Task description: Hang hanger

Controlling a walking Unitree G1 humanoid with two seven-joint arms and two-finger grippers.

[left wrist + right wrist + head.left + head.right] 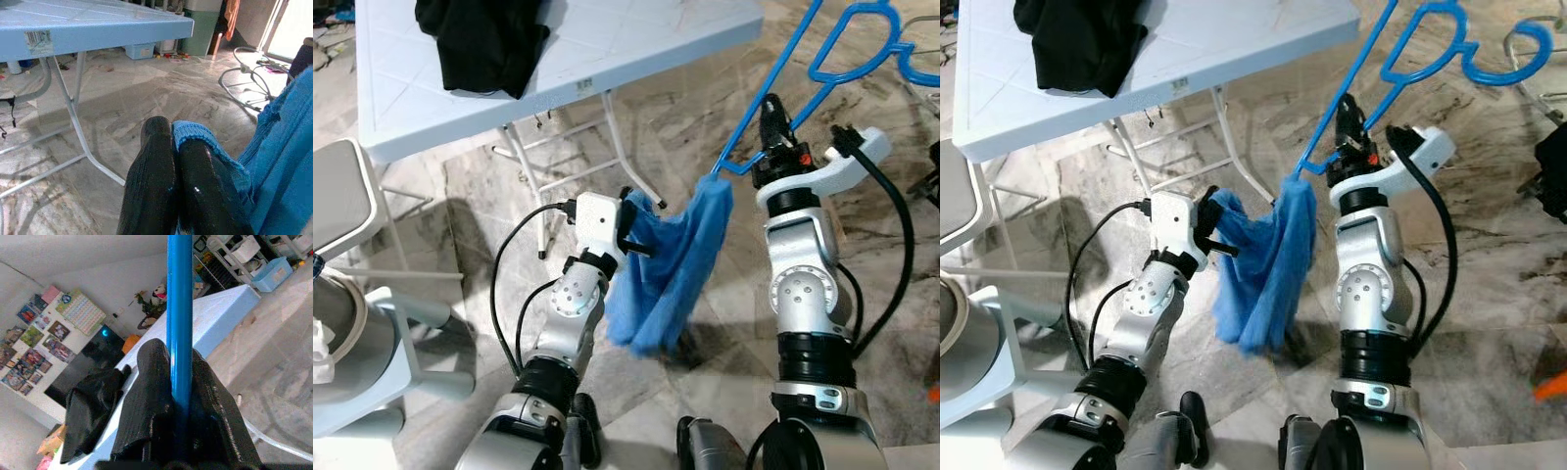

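Observation:
My right gripper [773, 122] is raised in front of me and shut on the thin rod of a blue plastic hanger [1367, 49], which slants up and to the right. In the right wrist view the hanger rod [178, 308] runs straight between the fingers [151, 377]. A blue cloth [675, 264] hangs from the hanger's lower end, between my two arms. The left gripper [641, 230] is shut on the cloth's upper left edge; the left wrist view has that cloth [283, 147] folded over one fingertip [195, 152].
A light folding table [607, 49] stands ahead on the left with a black garment [480, 39] on it and white legs [524, 166] underneath. At the far left is a white chair [352, 206]. Marble floor lies all around. A dark object [1552, 176] is at the right edge.

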